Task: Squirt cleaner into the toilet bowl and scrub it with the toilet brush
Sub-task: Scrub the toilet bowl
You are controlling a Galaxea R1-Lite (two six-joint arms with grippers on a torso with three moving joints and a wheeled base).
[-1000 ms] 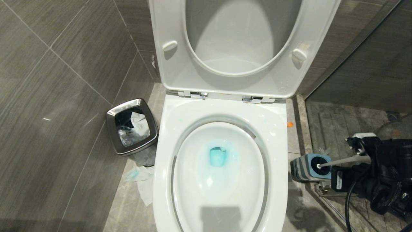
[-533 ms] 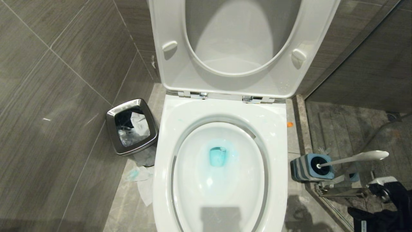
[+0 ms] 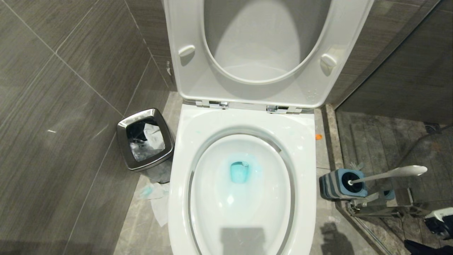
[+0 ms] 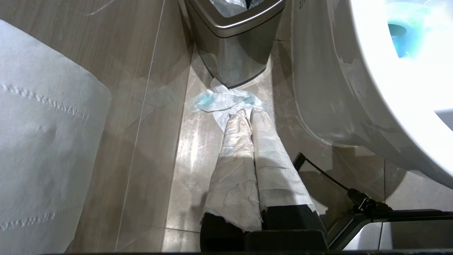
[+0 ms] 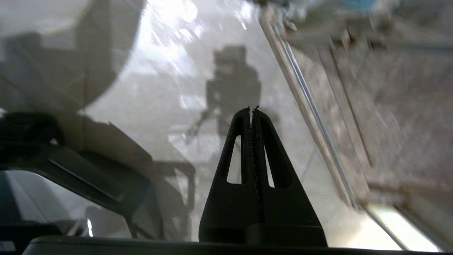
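Brush (image 3: pixel 389 174) docked in holder (image 3: pixel 342 183), right gripper (image 5: pixel 252 109) closed and empty.
Handle looks light, stiff, slick; best gripped mid-shaft. Left gripper (image 4: pixel 247 115) closed, empty.

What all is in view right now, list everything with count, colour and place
toilet bowl: one, white, centre, blue cleaner pooled in its water.
seat and lid: one pair, white, raised against the wall.
toilet brush: one, white handle, leaning out of its holder.
holder: one, grey and blue, on the floor right of the bowl.
waste bin: one, steel, left of the bowl.
tissue: crumpled, white with blue stains, on the floor by the bin.
left claw: one, wrapped in white, shut, low over the tissue.
right claw: one, black, shut, empty, above the floor.
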